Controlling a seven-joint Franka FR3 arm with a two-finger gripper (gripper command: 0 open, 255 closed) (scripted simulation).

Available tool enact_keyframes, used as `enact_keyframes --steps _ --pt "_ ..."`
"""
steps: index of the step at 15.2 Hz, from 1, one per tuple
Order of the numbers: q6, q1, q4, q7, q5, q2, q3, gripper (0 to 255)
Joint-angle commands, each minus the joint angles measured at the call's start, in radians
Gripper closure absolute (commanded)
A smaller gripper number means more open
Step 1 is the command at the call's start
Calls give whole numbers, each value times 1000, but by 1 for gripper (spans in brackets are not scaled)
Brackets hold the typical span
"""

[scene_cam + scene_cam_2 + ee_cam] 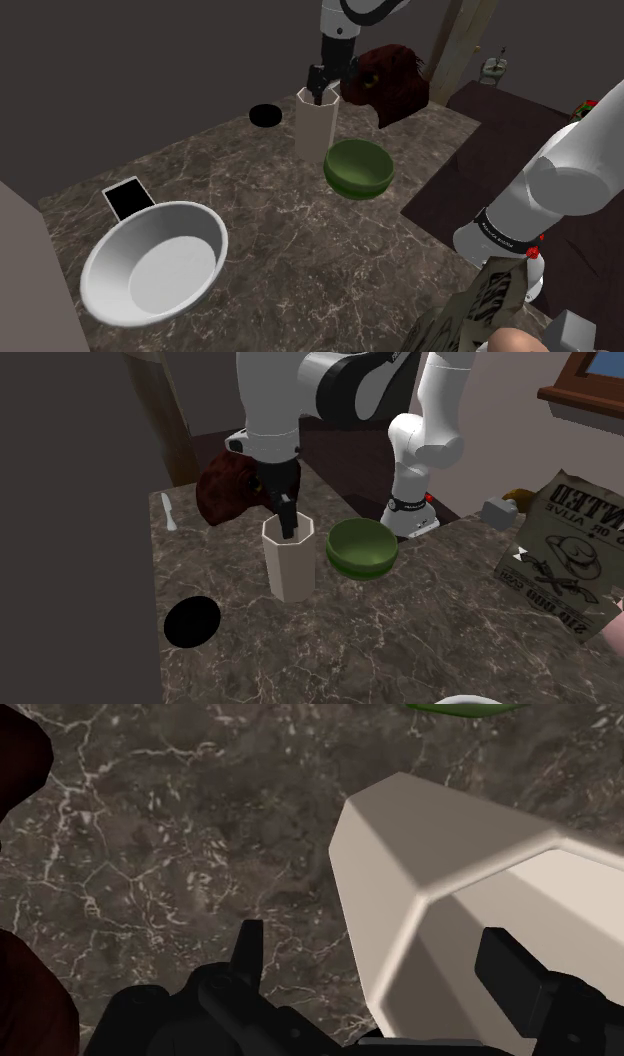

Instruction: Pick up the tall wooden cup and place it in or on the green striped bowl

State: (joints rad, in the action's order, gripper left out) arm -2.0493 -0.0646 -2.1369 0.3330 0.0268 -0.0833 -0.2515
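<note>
The tall cup (316, 128) (289, 564) is pale beige with faceted sides and stands upright on the dark marble table (270, 230). Right beside it, toward the stand, sits the green striped bowl (358, 166) (361, 547) (460, 709). My gripper (320, 95) (289, 527) (380, 959) hangs down over the cup's rim, open. In the wrist view one finger (250, 949) stands outside the cup wall (400, 894) with a gap to it. The other finger (510, 969) is on the inner side.
A dark red-brown lump (390, 85) (232, 490) lies just behind the cup. A black disc (266, 115) (192, 621) sits near the far table edge. A large white bowl (155, 262) and a black tablet (128, 197) lie toward the shoulder view's left.
</note>
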Motion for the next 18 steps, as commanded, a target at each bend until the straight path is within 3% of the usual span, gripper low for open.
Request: enact_keyframes --steps 1,7,8,18 --pt "-10 1 -5 -1 -1 4 1 0" --pt "-10 1 -5 -1 -1 4 1 0" --pt "-10 1 -5 -1 -1 4 1 255" --pt "3 1 3 -2 0 0 1 255"
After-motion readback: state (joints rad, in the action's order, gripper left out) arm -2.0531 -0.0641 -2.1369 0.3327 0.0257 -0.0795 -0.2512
